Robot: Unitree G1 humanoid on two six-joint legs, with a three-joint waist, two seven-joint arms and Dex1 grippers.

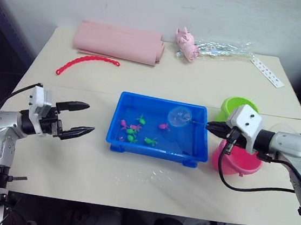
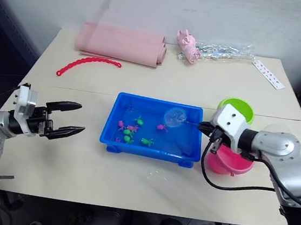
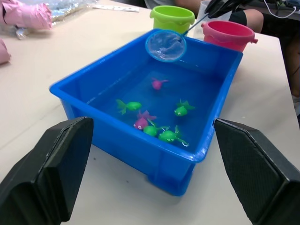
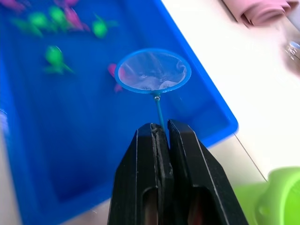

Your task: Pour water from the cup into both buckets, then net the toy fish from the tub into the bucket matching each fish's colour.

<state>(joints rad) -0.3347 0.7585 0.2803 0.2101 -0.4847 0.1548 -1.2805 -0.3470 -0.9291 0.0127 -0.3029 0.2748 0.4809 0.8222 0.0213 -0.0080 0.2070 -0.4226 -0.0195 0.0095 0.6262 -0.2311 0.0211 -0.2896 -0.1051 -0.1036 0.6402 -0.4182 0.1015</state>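
The blue tub (image 1: 152,146) sits mid-table with water and several toy fish in it, green ones (image 1: 150,141) and pink ones (image 1: 163,126). My right gripper (image 1: 212,127) is shut on the thin handle of the net, whose blue hoop (image 1: 180,116) hangs over the tub's far right part, just above a pink fish (image 4: 112,71). The mesh looks empty. The green bucket (image 1: 238,106) and the pink bucket (image 1: 240,162) stand right of the tub, partly behind my right wrist. A clear rim, apparently the cup (image 1: 286,128), peeks from behind my right forearm. My left gripper (image 1: 90,118) is open left of the tub.
At the back lie a folded pink cloth (image 1: 119,42), a red bead chain (image 1: 87,62), a pale pink toy (image 1: 186,43), a clear wrapper (image 1: 223,47) and a white strip (image 1: 268,72). Water drops (image 1: 157,174) dot the table before the tub.
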